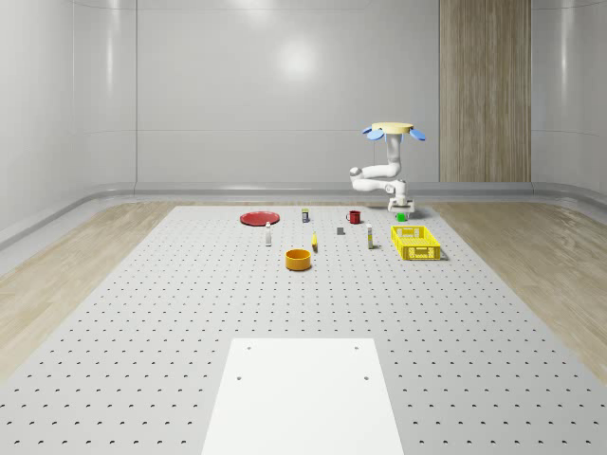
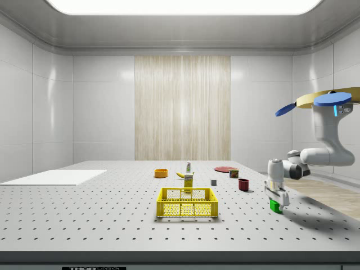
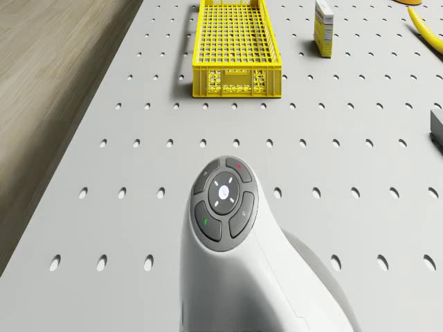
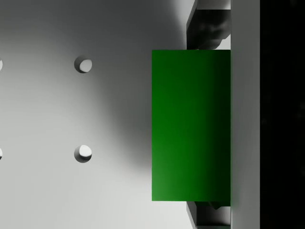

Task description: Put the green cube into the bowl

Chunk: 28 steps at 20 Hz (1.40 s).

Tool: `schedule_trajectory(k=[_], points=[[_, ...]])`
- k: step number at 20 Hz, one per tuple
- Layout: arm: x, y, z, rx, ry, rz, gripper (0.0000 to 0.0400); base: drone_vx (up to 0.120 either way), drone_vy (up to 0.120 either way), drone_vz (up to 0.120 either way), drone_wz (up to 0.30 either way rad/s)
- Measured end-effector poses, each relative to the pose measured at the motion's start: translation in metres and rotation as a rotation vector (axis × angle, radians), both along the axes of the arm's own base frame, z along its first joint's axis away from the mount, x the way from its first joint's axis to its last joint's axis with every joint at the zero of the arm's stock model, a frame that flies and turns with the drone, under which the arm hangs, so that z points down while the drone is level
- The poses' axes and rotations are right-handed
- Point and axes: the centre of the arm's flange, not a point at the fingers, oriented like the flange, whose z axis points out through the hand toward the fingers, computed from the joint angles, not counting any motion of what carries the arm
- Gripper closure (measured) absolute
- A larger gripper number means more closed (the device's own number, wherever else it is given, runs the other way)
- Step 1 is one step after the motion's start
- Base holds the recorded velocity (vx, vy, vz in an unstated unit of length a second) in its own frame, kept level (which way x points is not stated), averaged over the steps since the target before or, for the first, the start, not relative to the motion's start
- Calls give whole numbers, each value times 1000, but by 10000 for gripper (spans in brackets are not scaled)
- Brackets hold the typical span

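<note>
The drone (image 1: 392, 128) hovers over the table's (image 1: 190, 322) far right part, beyond the crate (image 1: 415, 242), its arm bent down so the gripper (image 2: 276, 201) hangs low over the board. The cube (image 2: 275, 206) sits at the fingertips, on or just above the surface. From the wrist the cube (image 4: 190, 125) lies squarely between the two fingers (image 4: 207, 24), seemingly touching them; whether they are clamped on it cannot be told. The bowl (image 1: 299, 259) stands well apart, nearer and to the left in the whole-scene view, so any carry likely runs that way, past a small box (image 1: 369, 240) and a banana (image 1: 315, 243). The drone's own camera looks past the arm (image 3: 225, 207) to the crate (image 3: 235, 48).
</note>
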Motion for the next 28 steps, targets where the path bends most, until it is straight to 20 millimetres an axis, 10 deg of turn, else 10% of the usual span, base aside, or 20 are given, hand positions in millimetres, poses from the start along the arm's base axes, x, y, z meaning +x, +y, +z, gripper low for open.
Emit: schedule_trajectory(k=[7,28], points=[[3,0,2,0,0,0,131,0,0,0,0],[3,0,-40,3,-1,3,150,0,-59,84,0]])
